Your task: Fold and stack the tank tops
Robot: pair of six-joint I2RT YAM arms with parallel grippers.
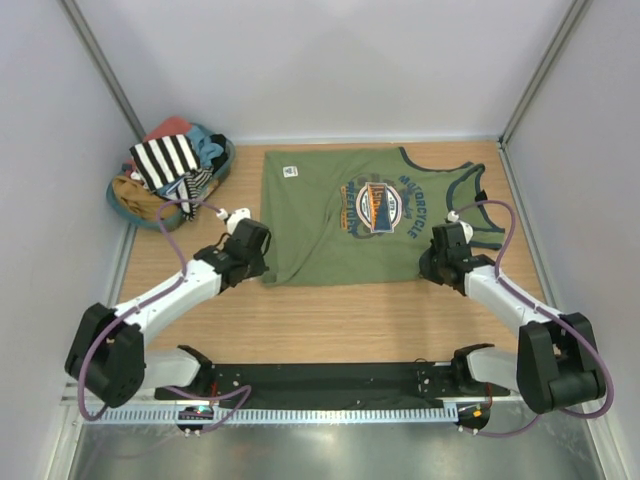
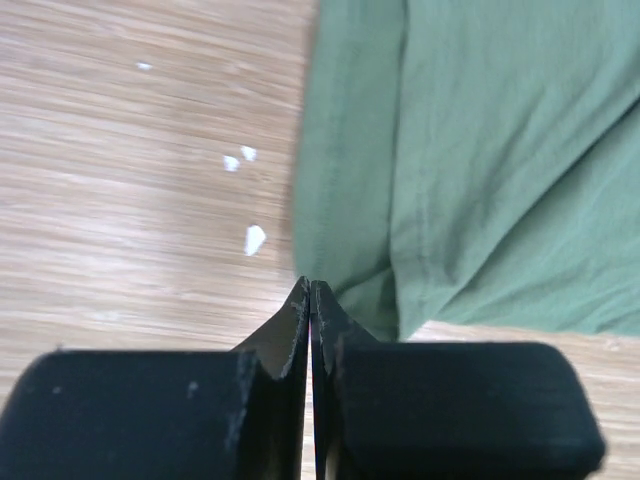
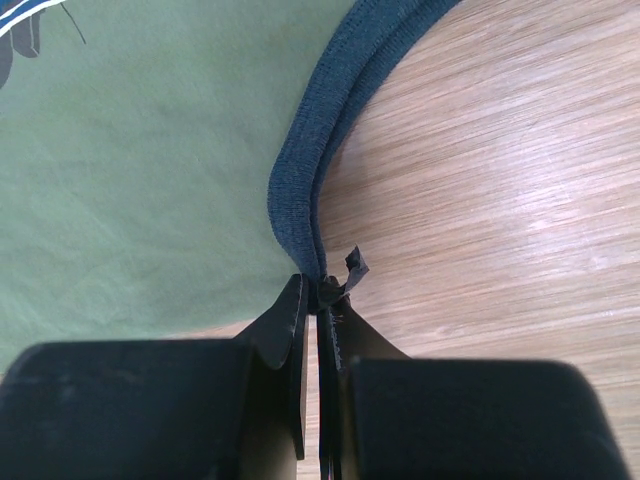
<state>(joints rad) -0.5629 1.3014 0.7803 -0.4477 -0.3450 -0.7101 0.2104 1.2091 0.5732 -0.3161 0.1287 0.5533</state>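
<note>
The olive green tank top point(image 1: 330, 225) lies spread flat on the wooden table, its printed patch point(image 1: 385, 207) facing up and its navy-trimmed neck to the right. My left gripper point(image 1: 250, 243) is shut at the cloth's near left hem corner, and the green edge point(image 2: 350, 240) meets my fingertips point(image 2: 311, 287). My right gripper point(image 1: 440, 255) is shut on the navy armhole trim point(image 3: 300, 190) at the near right. The black-and-white striped tank top point(image 1: 165, 160) lies on top of the clothes pile at the back left.
A blue basket point(image 1: 226, 165) at the back left holds the pile, with salmon-red and light blue garments in it. Grey walls close in the table on the left, back and right. A black bar point(image 1: 320, 380) runs along the near edge. Small white flecks point(image 2: 254, 238) lie on the wood.
</note>
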